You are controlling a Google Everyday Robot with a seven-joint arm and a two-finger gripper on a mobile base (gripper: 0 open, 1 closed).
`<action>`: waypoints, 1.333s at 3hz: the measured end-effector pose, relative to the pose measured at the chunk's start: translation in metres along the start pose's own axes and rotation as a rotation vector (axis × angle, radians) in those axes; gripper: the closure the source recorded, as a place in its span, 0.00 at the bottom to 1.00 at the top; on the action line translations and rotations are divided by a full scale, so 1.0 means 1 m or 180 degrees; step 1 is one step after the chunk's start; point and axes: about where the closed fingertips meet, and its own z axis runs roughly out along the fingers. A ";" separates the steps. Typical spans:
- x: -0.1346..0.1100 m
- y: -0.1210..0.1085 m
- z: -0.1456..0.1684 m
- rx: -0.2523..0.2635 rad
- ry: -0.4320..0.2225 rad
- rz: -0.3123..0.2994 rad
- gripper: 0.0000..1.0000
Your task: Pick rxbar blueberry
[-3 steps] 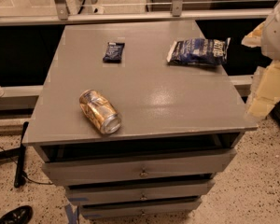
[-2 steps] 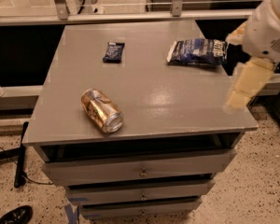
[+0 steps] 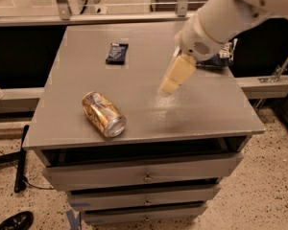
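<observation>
The rxbar blueberry (image 3: pixel 117 52) is a small flat dark navy bar lying on the far left part of the grey cabinet top (image 3: pixel 77 104). My gripper (image 3: pixel 173 80) hangs from the white arm that reaches in from the upper right. It hovers above the middle of the top, to the right of the bar and well apart from it. Nothing shows in it.
A gold drink can (image 3: pixel 103 114) lies on its side near the front left. A blue-and-white chip bag (image 3: pixel 220 56) lies at the back right, mostly hidden behind the arm. Drawers (image 3: pixel 144 171) sit below the top. A rail (image 3: pixel 110 18) runs behind.
The arm has swung left from the table's right edge to over the middle of the top, now covering most of the chip bag. The bar, can and bag have not moved.
</observation>
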 end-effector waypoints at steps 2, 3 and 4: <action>-0.055 -0.026 0.054 0.0109 -0.0399 0.0027 0.00; -0.058 -0.028 0.058 0.0078 -0.0484 0.0068 0.00; -0.084 -0.040 0.095 0.0019 -0.0807 0.0180 0.00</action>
